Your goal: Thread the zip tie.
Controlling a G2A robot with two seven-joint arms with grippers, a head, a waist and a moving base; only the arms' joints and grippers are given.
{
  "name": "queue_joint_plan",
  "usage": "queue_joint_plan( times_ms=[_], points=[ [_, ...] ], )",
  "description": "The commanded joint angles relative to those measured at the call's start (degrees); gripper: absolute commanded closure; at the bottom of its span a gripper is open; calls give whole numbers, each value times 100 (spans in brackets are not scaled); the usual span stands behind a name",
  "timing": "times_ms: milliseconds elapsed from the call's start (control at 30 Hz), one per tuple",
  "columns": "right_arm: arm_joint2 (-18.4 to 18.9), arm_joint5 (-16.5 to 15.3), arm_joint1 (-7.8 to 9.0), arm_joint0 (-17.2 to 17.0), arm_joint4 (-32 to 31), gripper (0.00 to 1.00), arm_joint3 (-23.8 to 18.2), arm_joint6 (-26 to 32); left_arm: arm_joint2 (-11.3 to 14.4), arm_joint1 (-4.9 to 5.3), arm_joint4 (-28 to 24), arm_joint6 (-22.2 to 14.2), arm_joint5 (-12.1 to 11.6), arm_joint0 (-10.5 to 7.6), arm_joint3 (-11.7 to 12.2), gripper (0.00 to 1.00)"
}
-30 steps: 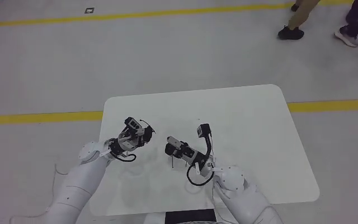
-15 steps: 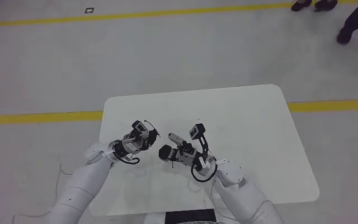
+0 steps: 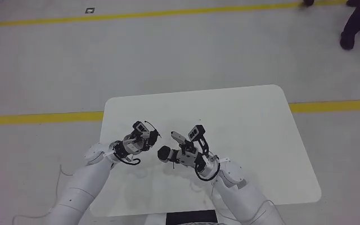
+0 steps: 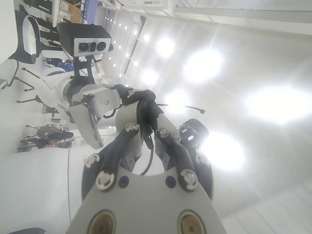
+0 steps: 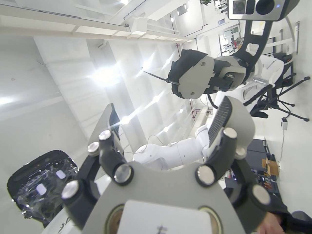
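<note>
My left claw (image 4: 146, 109) pinches the black zip tie (image 5: 158, 76), my right claw (image 5: 168, 104) (spread wide) faces it from 4 o'clock, above the white table (image 3: 253, 124) on yellow-lined floor (image 3: 169, 56).

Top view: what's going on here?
Both arms are raised over the white table, grippers facing each other. The left gripper has its jaws shut on a black zip tie, an end sticking out free. The right gripper is close by, jaws open and empty. No closed loop shows yet.
</note>
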Motion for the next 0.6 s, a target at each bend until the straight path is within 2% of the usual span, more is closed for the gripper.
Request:
queue_joint_plan(
  times_ms=[0,167,267,467,567],
  points=[
    [-9,7,5,9,16,78,16,-3,0,0,0,0,0,0,0,100],
    [-69,8,7,44,25,84,66,-54,0,0,0,0,0,0,0,100],
    [-114,-20,5,76,-43,84,98,-141,0,0,0,0,0,0,0,100],
    [-223,-117,-10,140,-135,92,140,-345,0,0,0,0,0,0,0,100],
    [-274,-164,-19,176,-157,91,172,-422,0,0,0,0,0,0,0,100]
  ],
)
